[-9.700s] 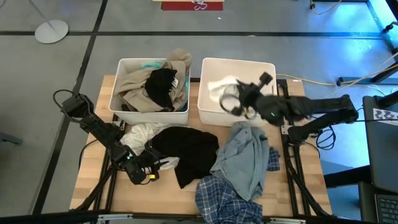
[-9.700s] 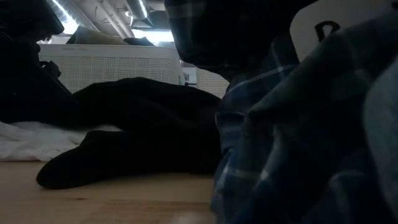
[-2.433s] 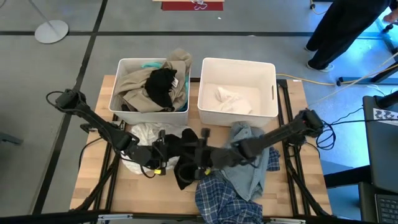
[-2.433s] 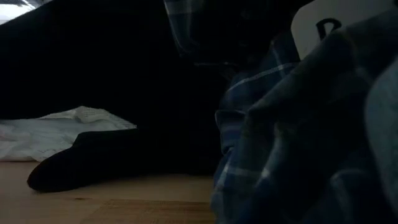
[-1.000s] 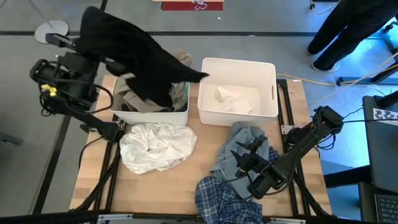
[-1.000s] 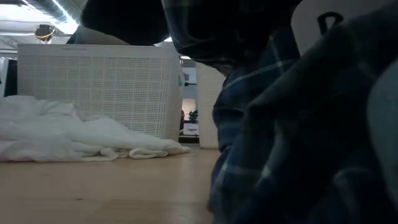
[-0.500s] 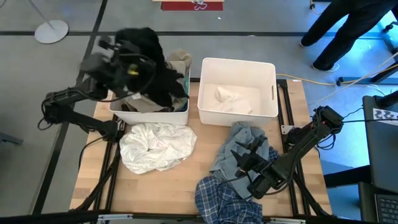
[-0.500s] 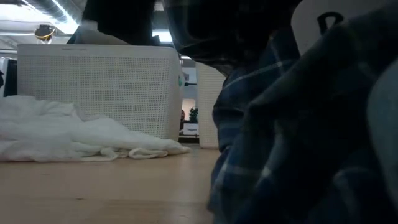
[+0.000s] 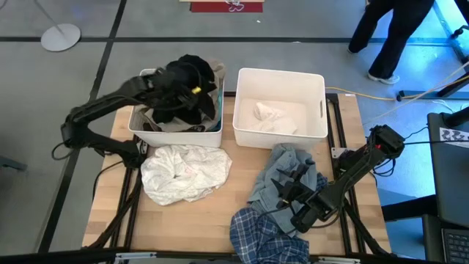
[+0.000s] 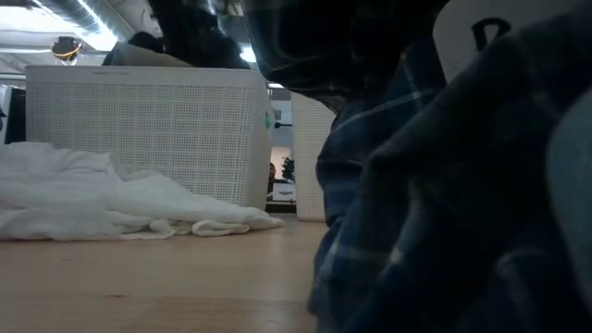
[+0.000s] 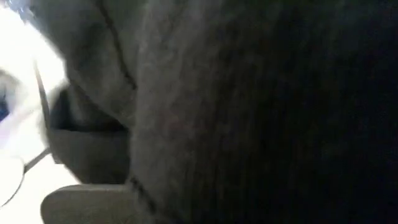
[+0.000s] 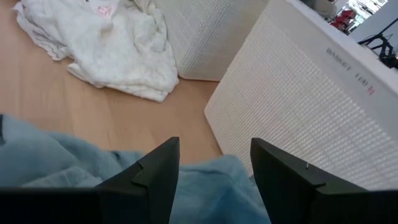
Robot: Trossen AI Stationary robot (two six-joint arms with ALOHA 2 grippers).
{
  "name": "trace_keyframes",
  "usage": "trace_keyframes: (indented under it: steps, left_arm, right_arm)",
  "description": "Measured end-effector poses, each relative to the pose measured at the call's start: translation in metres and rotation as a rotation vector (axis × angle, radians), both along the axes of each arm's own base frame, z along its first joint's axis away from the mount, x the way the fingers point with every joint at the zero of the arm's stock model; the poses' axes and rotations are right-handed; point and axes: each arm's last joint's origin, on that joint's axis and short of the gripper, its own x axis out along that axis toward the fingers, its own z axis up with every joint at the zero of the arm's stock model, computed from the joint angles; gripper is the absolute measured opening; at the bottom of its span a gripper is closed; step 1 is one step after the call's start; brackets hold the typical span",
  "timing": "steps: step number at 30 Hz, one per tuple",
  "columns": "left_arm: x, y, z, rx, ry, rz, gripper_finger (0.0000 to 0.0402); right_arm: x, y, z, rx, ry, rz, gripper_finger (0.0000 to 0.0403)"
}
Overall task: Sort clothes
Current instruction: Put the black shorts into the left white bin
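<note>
A black garment [image 9: 182, 77] is bunched over the left white bin [image 9: 176, 133], on top of beige clothes [image 9: 163, 121]. My left gripper [image 9: 192, 91] is in that bunch, shut on it. My right gripper [image 12: 214, 149] stands open low over a light blue denim garment [image 9: 282, 172] at the table's right; I cannot tell whether it touches the cloth. A blue plaid garment [image 9: 256, 235] lies at the near edge. A white garment [image 9: 183, 170] lies spread on the table near the left bin. Another white piece [image 9: 271, 114] lies in the right bin [image 9: 278, 141]. My left gripper is shut on the black garment, but the cloth wraps round the fingers and hides the place of contact. Dark cloth [image 11: 249, 112] fills the left wrist view. The garment hangs in a bunch around the gripper, and its lower folds [image 9: 170, 110] rest on the clothes in the left bin.
The two bins stand side by side at the table's far edge. Bare wood [image 9: 220, 213] shows between the white garment and the plaid one. A person [image 9: 388, 29] walks on the floor beyond the far right corner.
My left gripper has swung from high beyond the table's left edge toward the right and down over the left bin. The black garment, spread out and hanging in the air before, is now bunched on the bin's pile.
</note>
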Motion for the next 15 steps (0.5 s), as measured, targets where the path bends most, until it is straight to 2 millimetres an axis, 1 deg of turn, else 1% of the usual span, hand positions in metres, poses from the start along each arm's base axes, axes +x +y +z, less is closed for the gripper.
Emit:
trace_keyframes:
  steps: [3, 6, 9, 15]
  left_arm:
    - [0.008, 0.012, -0.033, -0.056, 0.070, 0.020, 0.0029]
    - [0.012, 0.020, -0.066, -0.144, 0.063, 0.004, 0.0029]
    - [0.013, 0.021, -0.094, -0.194, 0.038, -0.014, 0.0034]
    - [0.010, 0.018, -0.138, -0.211, -0.037, 0.006, 0.0028]
  right_arm:
    - [-0.002, -0.002, -0.007, 0.005, -0.015, -0.002, 0.0200]
    - [-0.003, -0.003, -0.014, 0.022, -0.030, -0.001, 0.0200]
    - [-0.003, -0.003, -0.019, 0.029, -0.039, -0.001, 0.0200]
    - [-0.004, -0.004, -0.021, 0.026, -0.037, 0.000, 0.0200]
